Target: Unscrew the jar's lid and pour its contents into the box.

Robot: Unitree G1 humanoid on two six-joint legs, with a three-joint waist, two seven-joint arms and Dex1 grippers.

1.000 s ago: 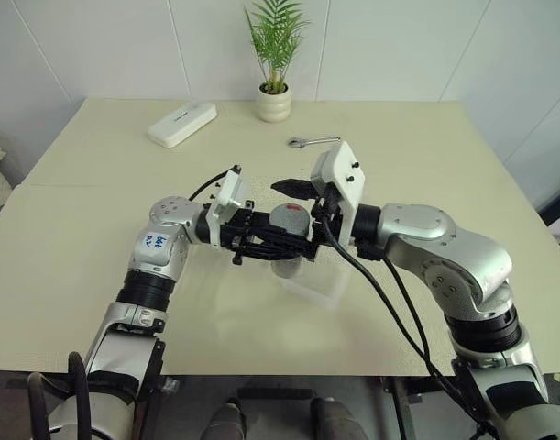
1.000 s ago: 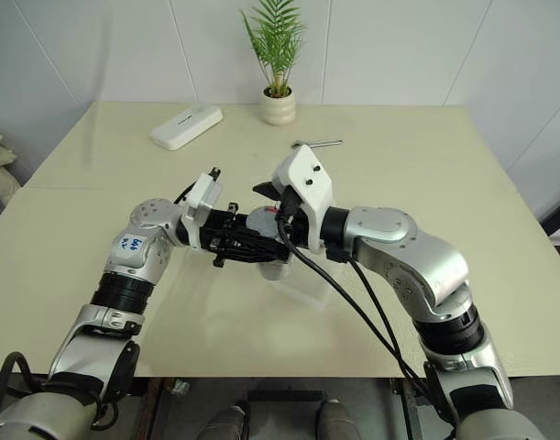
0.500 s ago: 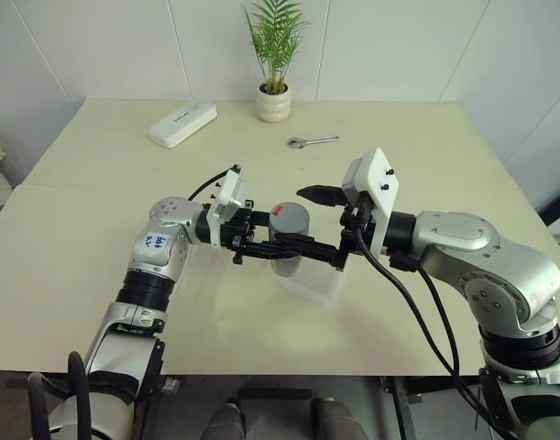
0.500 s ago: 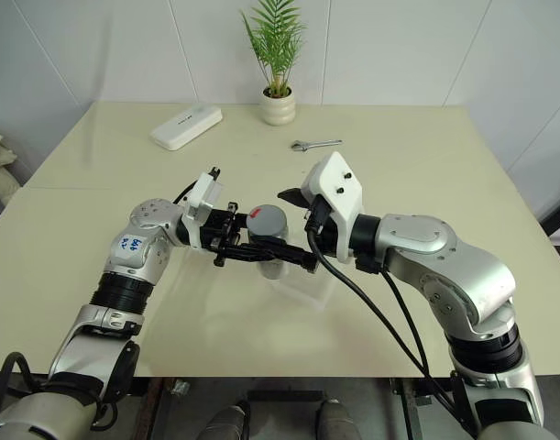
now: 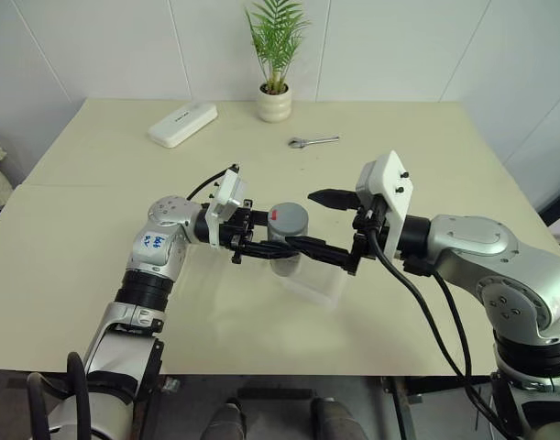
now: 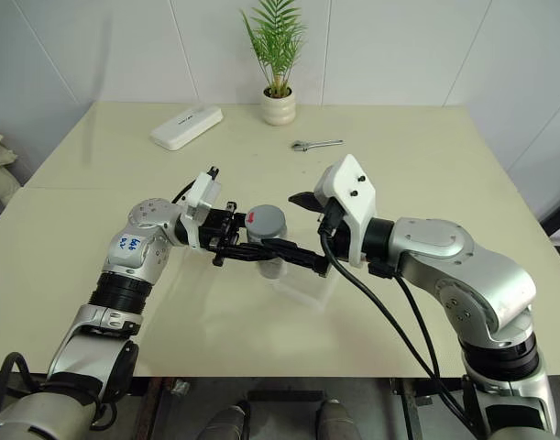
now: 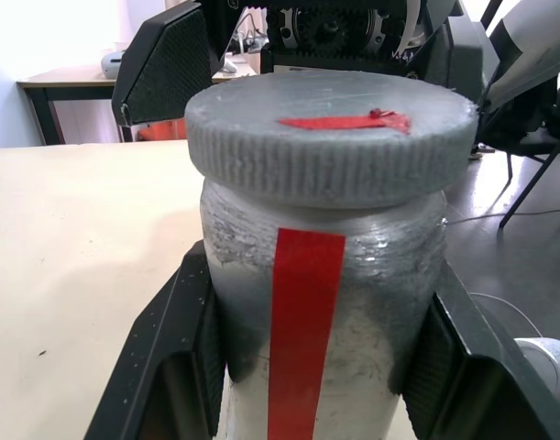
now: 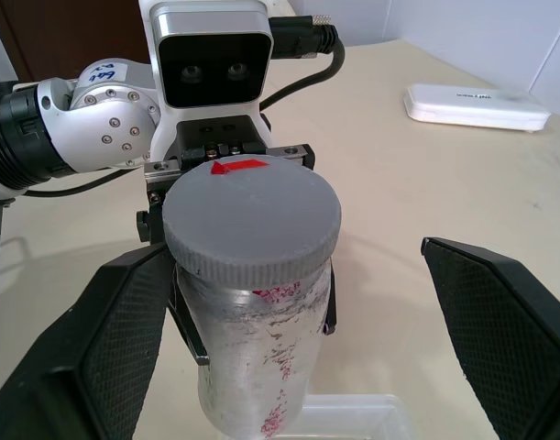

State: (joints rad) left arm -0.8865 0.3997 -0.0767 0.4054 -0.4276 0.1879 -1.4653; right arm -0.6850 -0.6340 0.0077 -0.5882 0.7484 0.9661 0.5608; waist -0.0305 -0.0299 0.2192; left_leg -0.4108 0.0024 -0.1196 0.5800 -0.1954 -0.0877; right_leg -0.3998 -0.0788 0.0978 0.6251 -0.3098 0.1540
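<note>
My left end effector [image 5: 278,244] level, clamps jar [image 7: 321,302], lid [image 8: 251,220] on, above box [image 5: 314,280]. My right end effector [image 5: 334,229] wide, level, facing jar.

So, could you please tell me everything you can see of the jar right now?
The small clear cylindrical jar with a vertical red stripe stands upright, its frosted-looking wall smeared inside. The round grey ribbed screw lid with a red mark is on it. The left claw is shut on its body, one black finger on each side, holding it above the shallow translucent white box. The right claw is open, straddling the lid without touching it.
</note>
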